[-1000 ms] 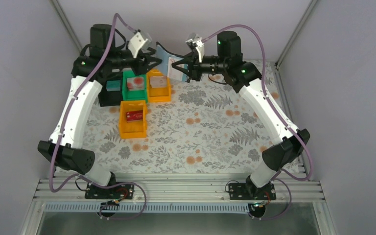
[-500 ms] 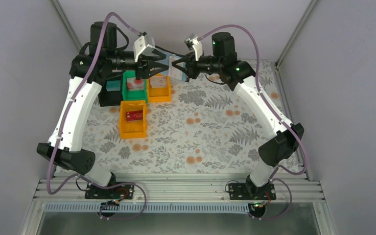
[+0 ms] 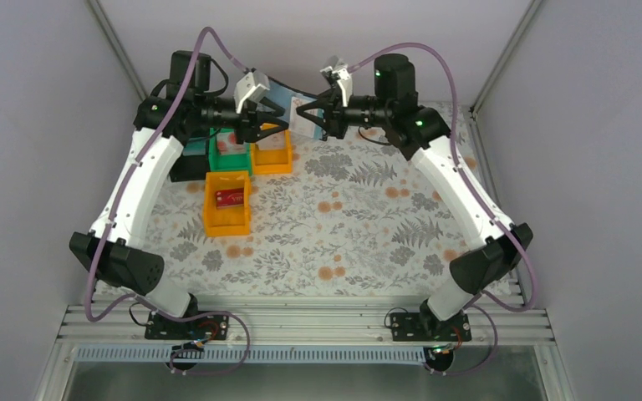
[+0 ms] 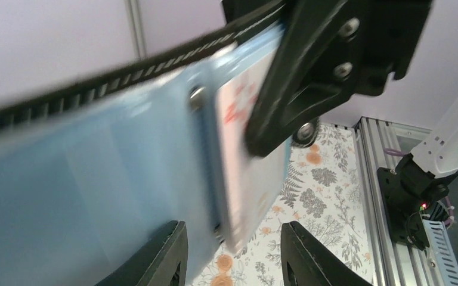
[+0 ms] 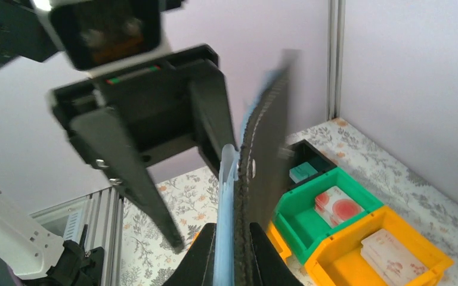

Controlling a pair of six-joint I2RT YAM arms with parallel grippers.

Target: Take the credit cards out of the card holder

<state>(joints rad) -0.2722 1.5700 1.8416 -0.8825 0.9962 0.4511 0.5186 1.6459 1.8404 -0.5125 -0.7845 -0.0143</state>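
- table [image 3: 368, 242] – the work is in the air above its far edge, left of centre.
- card holder [image 4: 95, 173] – held up and open, with the pale blue inside facing the left arm. right gripper [image 5: 234, 262] is clamped narrow on its edge.
- Step, my read: pull the next card. whitish-and-red card [image 4: 245, 149] sits in the holder's slot beside the fold.
- left gripper [image 4: 232, 235] – fingers part-way apart, straddling that card's lower edge, no pinch visible.
- Next move: close on the card alone, then draw it out along the slot while the right arm braces.
- In the way: the right gripper overlaps the card's upper part, and the holder panel lies just beside it, so there's a risk of nipping both.
- Below, toward the table's far-left corner: green tray [image 5: 286, 217], far orange tray [image 5: 334, 262], black tray [image 5: 313, 156] and near orange tray [image 3: 217, 219]. Each has a card in it.
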